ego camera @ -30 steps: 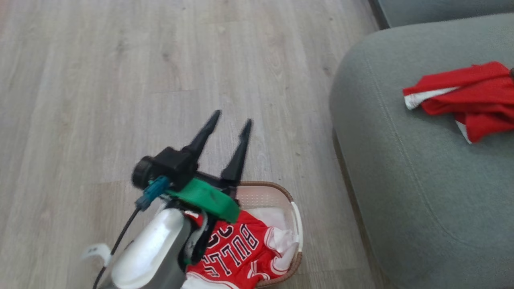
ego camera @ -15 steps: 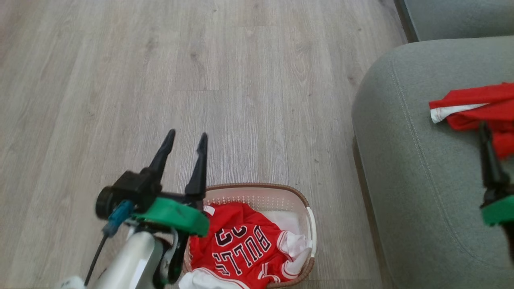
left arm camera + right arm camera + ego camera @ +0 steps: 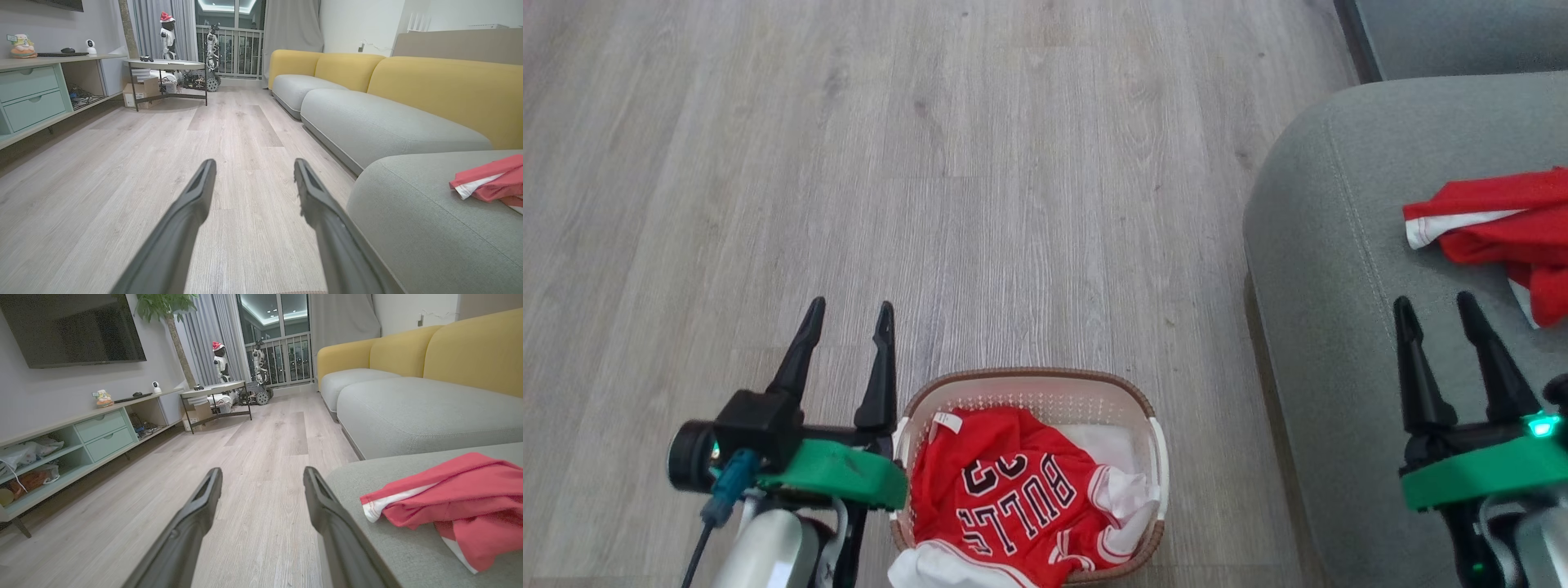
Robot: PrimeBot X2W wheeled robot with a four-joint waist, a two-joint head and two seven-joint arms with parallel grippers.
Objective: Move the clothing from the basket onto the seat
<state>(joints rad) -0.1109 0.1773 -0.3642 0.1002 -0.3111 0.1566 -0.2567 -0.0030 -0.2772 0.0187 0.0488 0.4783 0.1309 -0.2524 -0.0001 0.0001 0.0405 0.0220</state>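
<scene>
- The left gripper (image 3: pixel 849 307) is released and empty, over the floor (image 3: pixel 980 163) at 9 o'clock of the basket (image 3: pixel 1029 376).
- The right gripper (image 3: pixel 1434 302) is released and empty, over the seat (image 3: pixel 1331 343).
- The jersey (image 3: pixel 1005 498) lies in the basket, at 6 o'clock in the head view.
- The second red garment (image 3: pixel 1486 224) lies on the seat, at 1 o'clock of the right gripper.

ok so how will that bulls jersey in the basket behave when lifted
Probably floppy: the jersey lies crumpled in folds, so it should drape from wherever it is pinched. Likely light, being thin cloth. Its white hem spills over the basket rim, so it might drag there and tug the basket.
</scene>
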